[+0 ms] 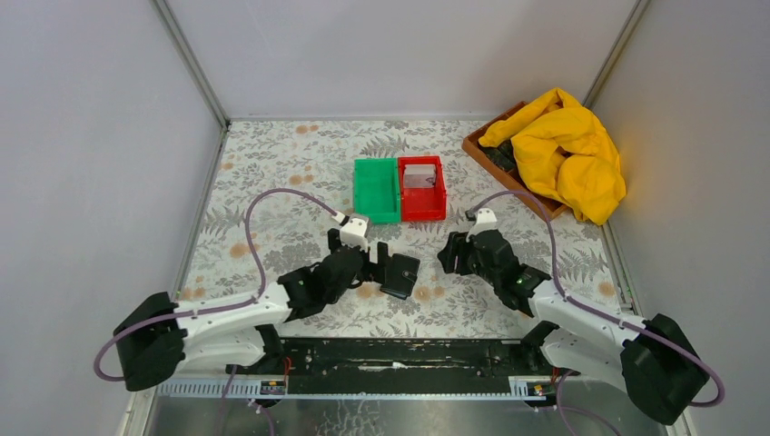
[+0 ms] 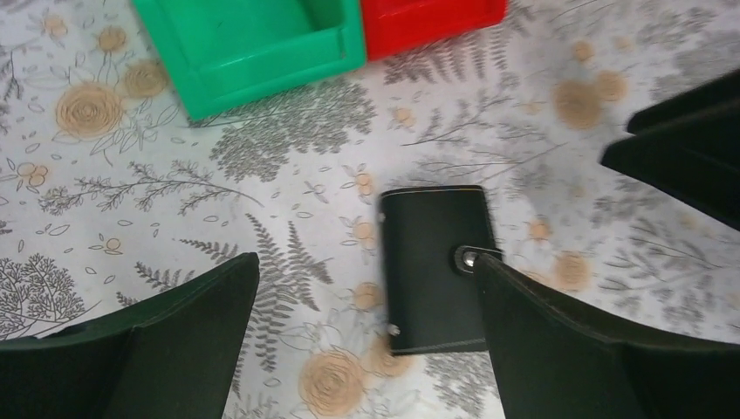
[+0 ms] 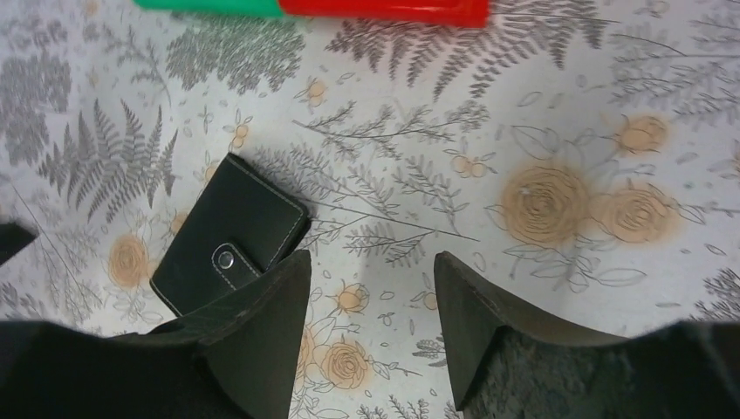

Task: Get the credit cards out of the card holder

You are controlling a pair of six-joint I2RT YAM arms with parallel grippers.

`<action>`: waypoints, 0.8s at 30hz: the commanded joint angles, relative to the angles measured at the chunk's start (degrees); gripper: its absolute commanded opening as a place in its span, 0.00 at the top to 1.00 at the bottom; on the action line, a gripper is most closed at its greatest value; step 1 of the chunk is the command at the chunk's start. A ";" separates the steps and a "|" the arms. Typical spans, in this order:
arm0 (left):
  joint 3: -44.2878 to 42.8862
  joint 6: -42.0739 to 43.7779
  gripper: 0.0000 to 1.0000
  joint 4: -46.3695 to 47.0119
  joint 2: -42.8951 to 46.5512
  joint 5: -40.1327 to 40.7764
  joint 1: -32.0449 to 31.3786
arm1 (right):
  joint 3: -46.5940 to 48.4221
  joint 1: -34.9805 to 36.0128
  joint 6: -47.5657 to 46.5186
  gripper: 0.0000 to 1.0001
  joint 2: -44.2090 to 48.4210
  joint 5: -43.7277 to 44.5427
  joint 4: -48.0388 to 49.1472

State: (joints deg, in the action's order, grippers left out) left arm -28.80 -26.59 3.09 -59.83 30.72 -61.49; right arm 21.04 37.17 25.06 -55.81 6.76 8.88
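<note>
A: Where's the card holder [image 1: 399,275]?

B: Flat on the counter [image 1: 272,163], closed, snap fastened, lying between the arms.

A: Claws?

B: Left claw [image 2: 365,262] released, spread wide, one finger by the snap tab. Right claw [image 3: 371,257] also released, holder off to its left. My guess: one pins, the other unsnaps.

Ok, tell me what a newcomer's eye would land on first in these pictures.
The bright yellow cloth heaped over the brown tray at the far right corner jumps out first. Next come the green bin and the red bin, side by side at the middle of the flowered table. Nearer, the black card holder lies shut between the open left gripper and the open right gripper.
</note>
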 commanded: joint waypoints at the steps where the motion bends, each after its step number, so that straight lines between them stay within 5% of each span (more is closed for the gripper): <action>1: 1.97 2.46 0.00 16.56 -3.52 -10.01 5.16 | 3.05 5.01 -6.55 0.39 -2.76 3.81 8.94; 13: 3.96 0.57 0.04 19.22 -9.14 -10.78 5.44 | 2.81 16.18 -12.32 0.38 -12.02 6.56 16.70; 14: 3.07 -0.76 0.14 17.58 -10.09 -8.46 5.49 | 3.02 16.44 -12.60 0.38 -12.38 7.04 16.35; 15: 1.94 -1.72 0.36 15.60 -11.24 -5.50 5.57 | 2.98 16.57 -12.78 0.38 -12.47 7.23 16.19; 18: -0.66 -2.47 0.63 12.53 -14.56 -4.56 5.98 | 2.89 16.95 -13.37 0.38 -12.49 6.66 16.38; 24: -2.52 -2.62 0.99 12.63 -19.27 -9.00 6.49 | 7.08 20.80 -17.84 0.42 -16.35 9.94 12.04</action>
State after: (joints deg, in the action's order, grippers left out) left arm -28.91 -28.91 15.81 -77.08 23.11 -55.72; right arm 23.22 55.13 11.73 -70.04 12.64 21.58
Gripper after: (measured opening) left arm 0.099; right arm 0.589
